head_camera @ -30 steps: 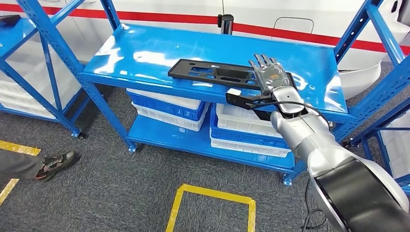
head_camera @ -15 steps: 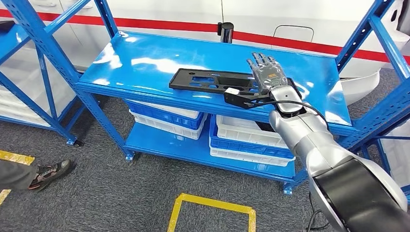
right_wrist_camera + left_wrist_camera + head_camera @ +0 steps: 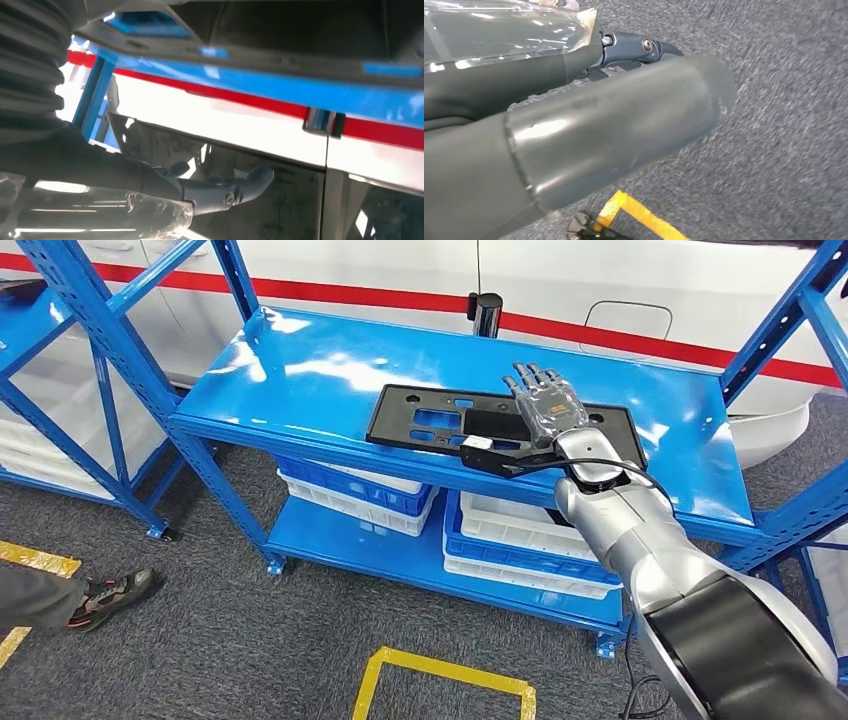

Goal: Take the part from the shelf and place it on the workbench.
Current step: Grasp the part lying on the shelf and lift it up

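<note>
— Blue shelf (image 3: 300, 360), top level: where's the part?
— The black part (image 3: 440, 420) lies tilted there.
— Right hand (image 3: 548, 405)?
— Over the part's right end, fingers spread; contact is hard to judge.
— Left hand?
— Fingers can't be told.

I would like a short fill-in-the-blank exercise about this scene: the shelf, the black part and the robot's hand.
1. The flat black part lies on the ______ level of the blue shelf.
2. The right hand is above the part with its fingers ______.
3. The lower level of the shelf holds blue and ______ crates.
4. The floor before the shelf bears markings in ______ tape.

Missing words: top; spread; white; yellow
</note>
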Robot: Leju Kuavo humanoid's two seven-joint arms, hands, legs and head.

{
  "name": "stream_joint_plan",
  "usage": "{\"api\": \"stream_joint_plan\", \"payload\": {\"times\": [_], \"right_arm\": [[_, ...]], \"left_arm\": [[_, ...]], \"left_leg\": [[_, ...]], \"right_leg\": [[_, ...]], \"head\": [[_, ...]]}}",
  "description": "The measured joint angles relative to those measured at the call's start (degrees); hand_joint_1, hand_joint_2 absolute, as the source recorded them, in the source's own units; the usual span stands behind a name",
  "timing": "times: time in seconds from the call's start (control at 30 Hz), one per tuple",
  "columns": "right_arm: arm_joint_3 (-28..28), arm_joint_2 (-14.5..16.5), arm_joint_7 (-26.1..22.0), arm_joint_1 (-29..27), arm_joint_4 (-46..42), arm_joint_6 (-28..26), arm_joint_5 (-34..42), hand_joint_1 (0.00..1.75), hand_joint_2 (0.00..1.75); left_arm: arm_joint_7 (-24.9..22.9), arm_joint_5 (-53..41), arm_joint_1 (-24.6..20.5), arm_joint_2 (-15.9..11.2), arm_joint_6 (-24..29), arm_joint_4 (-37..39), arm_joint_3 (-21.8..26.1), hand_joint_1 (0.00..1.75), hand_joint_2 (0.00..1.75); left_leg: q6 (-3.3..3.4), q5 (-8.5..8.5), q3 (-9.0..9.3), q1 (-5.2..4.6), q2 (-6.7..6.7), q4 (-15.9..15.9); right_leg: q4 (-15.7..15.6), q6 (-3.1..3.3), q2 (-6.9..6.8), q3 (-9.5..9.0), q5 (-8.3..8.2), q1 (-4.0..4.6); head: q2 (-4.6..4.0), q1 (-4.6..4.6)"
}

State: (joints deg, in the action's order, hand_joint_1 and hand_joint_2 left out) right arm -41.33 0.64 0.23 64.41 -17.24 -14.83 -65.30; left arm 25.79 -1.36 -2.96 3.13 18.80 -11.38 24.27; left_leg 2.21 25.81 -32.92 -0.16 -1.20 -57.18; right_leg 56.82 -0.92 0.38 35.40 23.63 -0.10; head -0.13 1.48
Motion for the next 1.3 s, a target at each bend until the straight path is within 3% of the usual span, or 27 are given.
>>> {"api": "stream_joint_plan", "payload": {"times": [0.1,0.27,0.53,0.8,1.07,1.3], "right_arm": [[0.00,0.25,-0.16,-0.20,0.01,-0.20,-0.14,0.00,1.75],[0.00,0.21,-0.16,-0.24,0.02,-0.43,-0.22,0.00,1.75],[0.02,0.04,-0.01,-0.23,0.02,-0.62,-0.30,0.00,1.75],[0.28,-0.09,-0.11,0.40,-0.03,-1.88,-0.06,0.00,1.75],[1.98,-0.55,-1.33,3.82,-0.67,-3.51,1.07,0.00,1.75],[2.87,-1.97,-2.20,9.63,-1.56,-1.73,0.79,0.00,1.75]], "left_arm": [[-0.07,-0.11,0.02,0.04,-0.02,0.02,0.02,0.00,0.00],[-0.06,-0.36,-0.04,0.03,-0.02,0.02,0.06,0.00,0.00],[-0.17,-0.37,-0.03,0.06,-0.26,0.02,0.06,0.00,0.00],[-0.31,-0.37,-0.03,0.06,-0.50,0.02,0.17,0.00,0.00],[-0.54,-0.19,-0.02,0.05,-0.45,0.02,0.83,0.00,0.00],[-0.54,0.19,0.04,0.02,-0.55,0.02,1.40,0.00,0.00]], "left_leg": [[0.33,0.13,0.19,0.15,0.12,0.06],[0.24,0.21,0.44,0.19,0.29,0.57],[-0.59,0.13,0.48,0.29,0.36,0.69],[-0.64,0.10,0.49,0.02,0.35,0.67],[-0.62,0.10,0.47,-0.24,0.35,0.65],[-0.60,0.12,0.48,-0.25,0.35,0.65]], "right_leg": [[-0.10,0.16,0.08,-0.25,-0.47,0.01],[-0.11,0.45,0.19,-0.26,-0.29,0.12],[-0.09,0.53,0.18,-0.27,-0.30,0.25],[-0.09,0.52,0.16,-0.34,-0.31,-0.03],[-0.09,0.50,0.16,-0.32,-0.31,-0.26],[-0.09,0.50,0.16,-0.32,-0.31,-0.27]], "head": [[0.00,0.03],[0.00,0.04],[0.00,0.01],[0.00,-0.01],[0.00,0.01],[0.00,0.01]]}}
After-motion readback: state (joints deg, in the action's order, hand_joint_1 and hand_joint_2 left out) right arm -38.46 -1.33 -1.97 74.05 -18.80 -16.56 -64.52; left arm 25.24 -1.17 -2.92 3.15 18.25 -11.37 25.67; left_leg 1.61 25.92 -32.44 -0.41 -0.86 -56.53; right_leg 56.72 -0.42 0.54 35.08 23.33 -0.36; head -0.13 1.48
